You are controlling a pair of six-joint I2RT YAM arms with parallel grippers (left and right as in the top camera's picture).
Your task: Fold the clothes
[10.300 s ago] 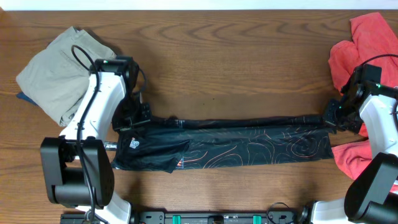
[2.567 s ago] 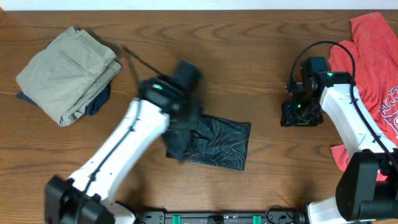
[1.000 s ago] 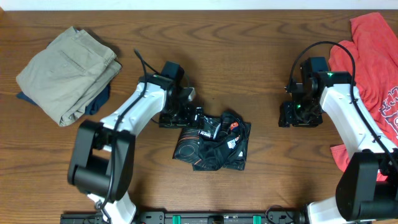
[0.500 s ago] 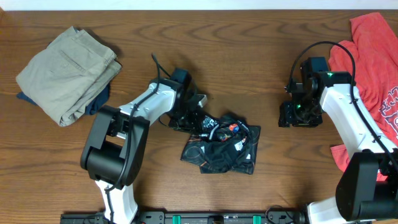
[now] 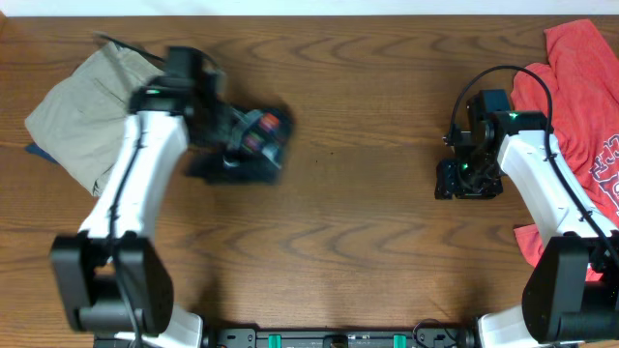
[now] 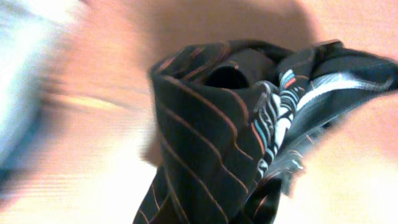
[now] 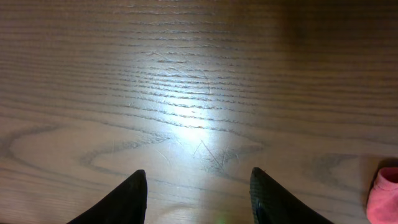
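1. The left gripper (image 5: 228,138) is clamped tight on the jersey (image 5: 259,137). Motion blur hides its fingers in the overhead view, and the left wrist view is filled by fabric.
2. The jersey is a crumpled black bundle, with thin orange contour lines and coloured logos showing.
3. The bundle hangs at the left gripper over the left part of the bench (image 5: 329,242). A dark blurred patch lies just below it; I cannot tell whether it is shadow or fabric.
4. The bundle is just right of the folded khaki trousers (image 5: 73,116), which lie at the far-left corner.
5. The right gripper (image 7: 198,171) stands partly open and holds nothing. Bare wood shows between its two dark fingertips.
6. The right gripper is over the right part of the bench, well apart from the jersey and near a red garment (image 5: 575,77).
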